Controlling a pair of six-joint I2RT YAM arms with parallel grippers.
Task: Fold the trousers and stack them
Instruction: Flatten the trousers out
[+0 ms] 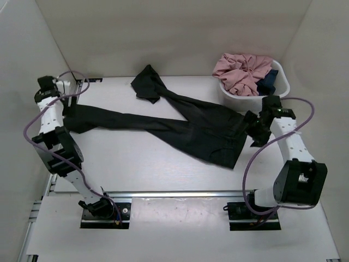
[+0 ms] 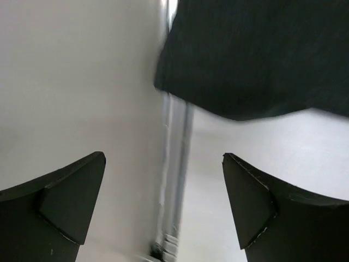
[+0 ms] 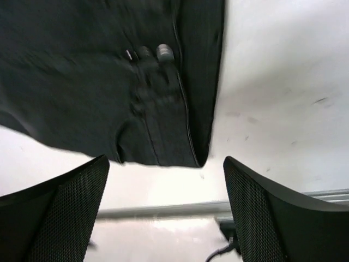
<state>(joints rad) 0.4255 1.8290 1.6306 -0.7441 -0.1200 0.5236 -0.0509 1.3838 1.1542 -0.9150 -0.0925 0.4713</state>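
Two grippers are seen with jaws spread wide, and nothing is held by either. The left gripper [image 2: 163, 156] is poised above the table [image 1: 163, 174] with one hem of the trousers [image 1: 180, 128] lying just ahead of it. The right gripper [image 3: 165, 158] is likewise spread, with the waist end lying just ahead of it and touched by neither finger.

The black trousers are stretched flat across the middle of the table, the waist at the right and one leg run out to the left edge. The other leg is splayed toward the back, where its end is bunched up.

The step in hand is judged to be the first fold, not yet begun. For it to be done well, the stray back leg should be drawn down and laid along the straight one before any lengthwise fold is made, and its crumpled hem should be smoothed out. The fabric should be pinched near a corner, through all layers, and lifted only enough to clear the table, so that the soft cloth is not dragged into wrinkles.

One pair of trousers is counted, with two legs. One white basket [image 1: 237, 101] is seen at the back right, with one pink garment [image 1: 242, 71] and one dark blue cloth [image 1: 271, 83] in it
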